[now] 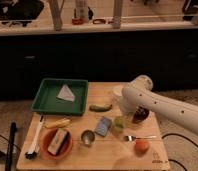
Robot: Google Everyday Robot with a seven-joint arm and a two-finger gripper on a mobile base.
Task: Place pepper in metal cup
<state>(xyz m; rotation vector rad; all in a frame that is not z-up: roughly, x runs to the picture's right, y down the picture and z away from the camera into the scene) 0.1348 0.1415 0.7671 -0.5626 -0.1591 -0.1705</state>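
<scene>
The small, curved dark-green pepper (101, 107) lies flat on the wooden bench (92, 160), just to the right of the green rectangular tray (42, 100), and nothing touches it. The small shiny round metal cup (87, 136) stands upright nearer the front edge, well apart from the pepper, between the orange bowl (48, 150) on its left and a blue rectangular sponge (103, 126) on its right. A pale block lies in the orange bowl, and a yellow corn-like piece (57, 123) rests just behind it. A white folded triangular piece (66, 92) lies in the tray. To the right of the pepper the white robot arm (162, 105) bends down over the bench, and its claw (123, 115) hangs just above or against the light-green round cup (120, 124). Whether the claw is open or closed, and whether it holds anything, cannot be told. A dark red round object (140, 114) sits behind the arm. A silver fork (139, 137) and an orange round fruit (141, 146) lie near the front right, and a white cup (116, 91) stands behind the arm's bend.
</scene>
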